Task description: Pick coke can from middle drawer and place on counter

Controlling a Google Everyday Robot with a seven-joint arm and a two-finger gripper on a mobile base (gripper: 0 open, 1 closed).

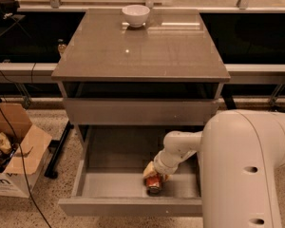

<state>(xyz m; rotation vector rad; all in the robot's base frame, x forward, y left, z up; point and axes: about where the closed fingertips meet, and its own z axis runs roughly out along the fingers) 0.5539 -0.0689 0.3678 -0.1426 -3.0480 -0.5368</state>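
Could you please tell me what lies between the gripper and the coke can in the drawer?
Nothing shows there: in the camera view the gripper meets the far end of the coke can with no gap, inside the open middle drawer.

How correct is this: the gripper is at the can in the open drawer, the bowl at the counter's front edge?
One mistake: the camera view shows the bowl at the counter's back edge. The gripper is at the can in the drawer.
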